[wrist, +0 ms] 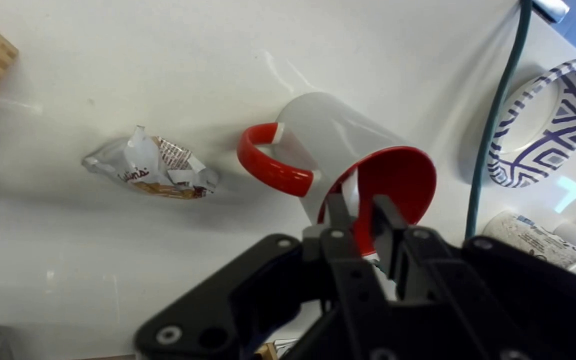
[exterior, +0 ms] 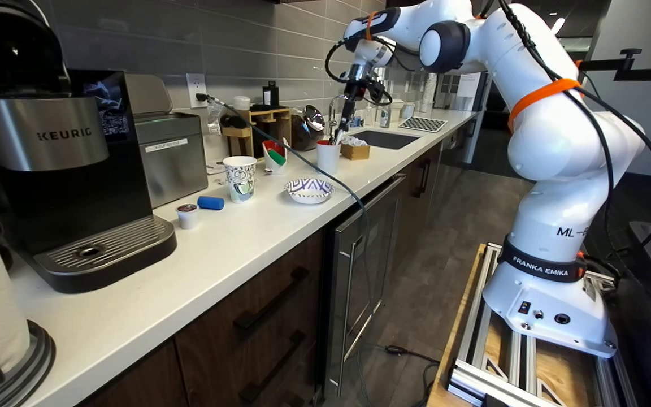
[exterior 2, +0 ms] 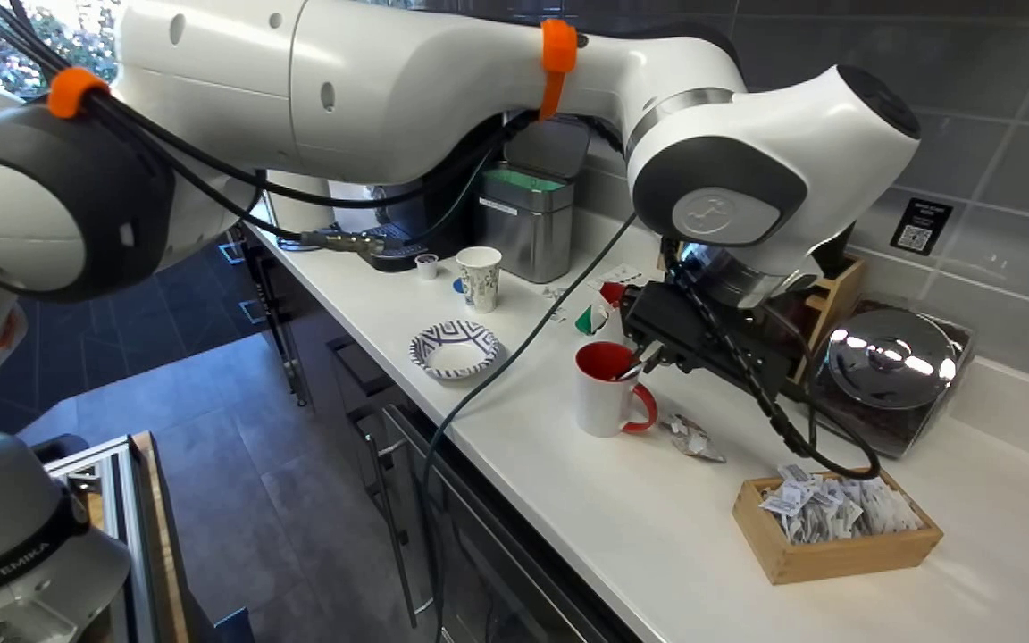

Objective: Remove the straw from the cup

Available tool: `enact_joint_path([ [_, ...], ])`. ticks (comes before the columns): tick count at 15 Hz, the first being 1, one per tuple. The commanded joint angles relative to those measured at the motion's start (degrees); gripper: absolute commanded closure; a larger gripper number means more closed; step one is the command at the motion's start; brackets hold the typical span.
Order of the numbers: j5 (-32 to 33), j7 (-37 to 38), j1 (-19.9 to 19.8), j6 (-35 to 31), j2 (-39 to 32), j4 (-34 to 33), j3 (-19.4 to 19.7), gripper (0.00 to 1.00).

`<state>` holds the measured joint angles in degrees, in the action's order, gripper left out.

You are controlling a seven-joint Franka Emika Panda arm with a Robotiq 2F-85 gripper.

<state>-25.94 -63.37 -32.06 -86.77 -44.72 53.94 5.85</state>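
No small dark cup and no long dark straw show in any view. A white mug with a red inside and red handle stands upright on the counter, in both exterior views and in the wrist view. A white strip stands inside it; its lower end is hidden. My gripper has its fingertips at the mug's mouth, a small gap between them. The strip lies against or just behind one fingertip; contact is unclear. The gripper tilts down into the mug in both exterior views.
A patterned bowl, a paper cup and a crumpled wrapper are around the mug. A teal cable crosses the counter beside it. A wooden packet box and a metal-lidded box stand beyond.
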Motion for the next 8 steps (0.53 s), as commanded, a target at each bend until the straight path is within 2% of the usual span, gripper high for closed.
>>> enact_joint_path([
  [1,0.7,0.5,0.1,0.2,-0.9,-1.7,0.3,1.0],
  [4,1.9,-0.5,0.4,0.9,1.5,-0.2,0.8,1.0],
  [8,5.5,-4.8,1.9,-2.9,9.4,4.3,1.7,1.0],
])
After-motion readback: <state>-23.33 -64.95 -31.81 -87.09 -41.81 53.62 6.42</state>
